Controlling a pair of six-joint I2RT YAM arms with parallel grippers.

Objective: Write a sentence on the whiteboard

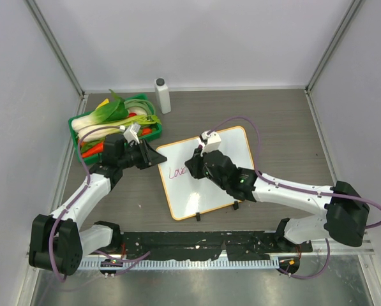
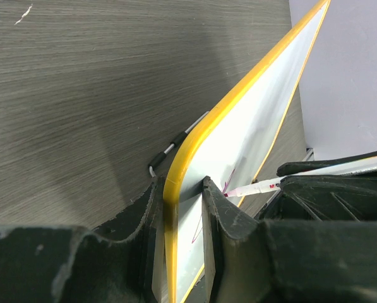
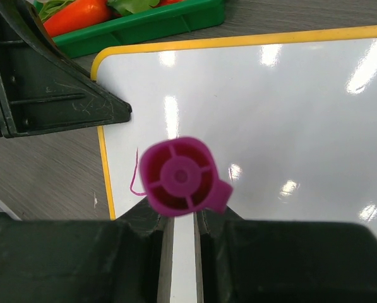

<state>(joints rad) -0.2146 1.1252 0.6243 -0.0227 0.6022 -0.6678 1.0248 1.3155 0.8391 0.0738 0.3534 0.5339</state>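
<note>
The whiteboard [image 1: 209, 182] lies tilted at mid-table, white with a thin orange frame. Pink cursive of the sentence [image 1: 177, 172] reads roughly "Lov" near its left edge. My left gripper [image 1: 153, 156] is shut on the board's top-left corner; in the left wrist view the frame [image 2: 174, 208] sits between the two fingers of that gripper [image 2: 182, 192]. My right gripper [image 1: 200, 162] is shut on a pink marker held upright over the writing. The marker's cap end [image 3: 179, 177] sticks up above that gripper [image 3: 180, 218], and its tip [image 2: 233, 192] touches the board [image 2: 264, 107] beside a pink stroke [image 2: 229, 178].
A green tray [image 1: 75, 122] of vegetables stands at the back left, just behind my left gripper. A white bottle [image 1: 163, 95] with a grey cap stands by the tray's back right corner. The board's black feet [image 1: 236, 205] rest near the front. Enclosure walls close off the sides and the back.
</note>
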